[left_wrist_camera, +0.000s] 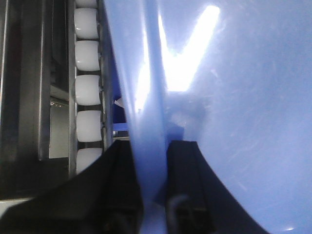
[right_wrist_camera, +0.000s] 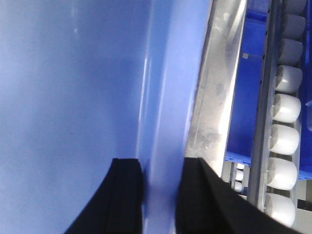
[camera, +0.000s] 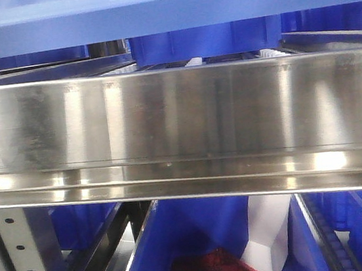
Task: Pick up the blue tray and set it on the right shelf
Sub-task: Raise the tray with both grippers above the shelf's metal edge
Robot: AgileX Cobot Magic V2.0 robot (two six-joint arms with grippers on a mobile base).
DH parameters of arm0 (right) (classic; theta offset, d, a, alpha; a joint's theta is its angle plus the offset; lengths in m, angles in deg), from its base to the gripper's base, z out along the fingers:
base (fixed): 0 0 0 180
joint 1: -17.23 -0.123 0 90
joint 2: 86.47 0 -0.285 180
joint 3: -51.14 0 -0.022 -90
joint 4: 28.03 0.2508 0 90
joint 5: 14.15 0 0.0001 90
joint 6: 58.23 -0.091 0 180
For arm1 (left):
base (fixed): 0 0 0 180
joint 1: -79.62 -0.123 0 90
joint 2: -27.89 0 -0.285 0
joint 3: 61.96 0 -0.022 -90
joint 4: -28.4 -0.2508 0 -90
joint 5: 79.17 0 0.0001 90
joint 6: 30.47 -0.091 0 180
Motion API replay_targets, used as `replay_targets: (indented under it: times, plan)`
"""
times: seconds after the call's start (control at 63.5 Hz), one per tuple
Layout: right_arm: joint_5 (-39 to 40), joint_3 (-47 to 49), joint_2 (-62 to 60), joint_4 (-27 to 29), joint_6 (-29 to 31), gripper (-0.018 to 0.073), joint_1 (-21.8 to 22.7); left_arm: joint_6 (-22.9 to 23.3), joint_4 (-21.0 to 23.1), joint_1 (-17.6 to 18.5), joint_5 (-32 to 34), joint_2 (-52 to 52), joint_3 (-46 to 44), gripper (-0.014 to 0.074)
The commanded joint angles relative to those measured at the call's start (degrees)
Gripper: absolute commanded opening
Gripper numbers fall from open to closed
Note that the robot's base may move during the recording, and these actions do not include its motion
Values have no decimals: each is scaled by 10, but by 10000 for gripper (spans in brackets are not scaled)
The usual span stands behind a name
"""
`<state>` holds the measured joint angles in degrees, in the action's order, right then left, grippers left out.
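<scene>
The light-blue tray (camera: 165,8) spans the top of the front view, held above the shiny steel front lip of the right shelf (camera: 179,119). In the left wrist view my left gripper (left_wrist_camera: 153,168) is shut on the tray's rim (left_wrist_camera: 146,112), one black finger (left_wrist_camera: 122,185) outside and one inside. In the right wrist view my right gripper (right_wrist_camera: 161,190) is shut on the tray's opposite rim (right_wrist_camera: 163,97), with the tray floor (right_wrist_camera: 63,97) to the left. The grippers do not show in the front view.
White rollers (left_wrist_camera: 88,87) run along the shelf track left of the tray, and others (right_wrist_camera: 282,141) at its right beside a steel rail (right_wrist_camera: 217,87). A dark-blue bin (camera: 205,40) stands behind the lip. Below are more blue bins (camera: 200,239) and a perforated upright (camera: 15,261).
</scene>
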<state>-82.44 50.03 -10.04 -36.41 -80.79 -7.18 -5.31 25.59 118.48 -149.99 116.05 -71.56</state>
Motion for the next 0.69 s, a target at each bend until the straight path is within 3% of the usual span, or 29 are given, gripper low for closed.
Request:
replay_targets:
  times: [0.0,0.362,0.456,0.519,0.677]
  plan:
    - [49,19,-13,-5,17,56,0,-22,10,7,-25,-16,-13,-48]
    - [48,19,-13,0,17,56,0,-22,10,7,-23,-16,-13,-48]
    - [46,21,-13,2,17,56,0,-52,1,7,-14,-16,-14,-48]
    - [46,23,-13,2,17,56,0,-74,-4,-1,3,-16,-22,-48]
    - [48,45,-3,6,17,56,0,-75,-1,-39,34,14,-83,-48]
